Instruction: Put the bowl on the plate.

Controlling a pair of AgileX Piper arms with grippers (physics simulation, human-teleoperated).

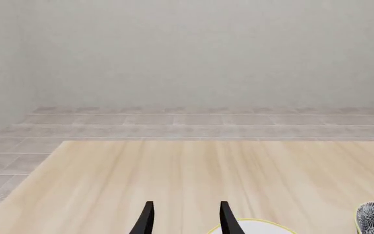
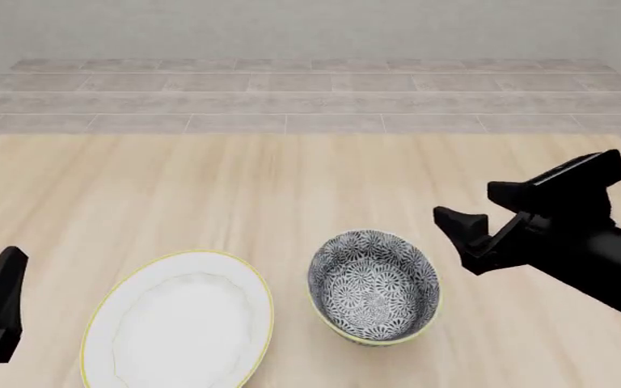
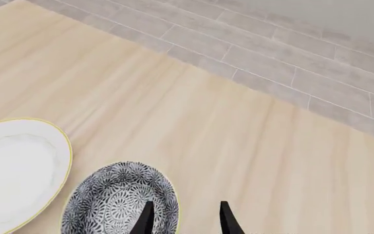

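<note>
My right gripper (image 3: pixel 183 219) hangs over the near-side rim of the bowl (image 3: pixel 119 202); my fingers stand apart with nothing between them, one finger (image 3: pixel 146 217) over the patterned inside wall and the other outside the rim over bare table (image 3: pixel 194 136); I judge that this straddle is there so the rim can be pinched once I come down. In the front view that gripper (image 2: pixel 471 234) sits just beside the bowl (image 2: pixel 373 284) and above it, not touching it as far as I can tell; the arm slants in from the side so the fingers meet the rim edge-on.

The bowl rests upright on the wood, just beside the plate (image 2: pixel 181 319), the two rims near each other but apart; the plate lies beyond the bowl from my right fingers, so the carry should be short; a lift, a small shift across, a set-down in the well.

My left gripper (image 1: pixel 185 219) is parted too and holds nothing; its fingers point out over the table with the plate's edge (image 1: pixel 255 225) just past one fingertip; I take it that it waits aside, clear of the path.

The risk I see is a thin rim grip letting the deep bowl tilt.
</note>
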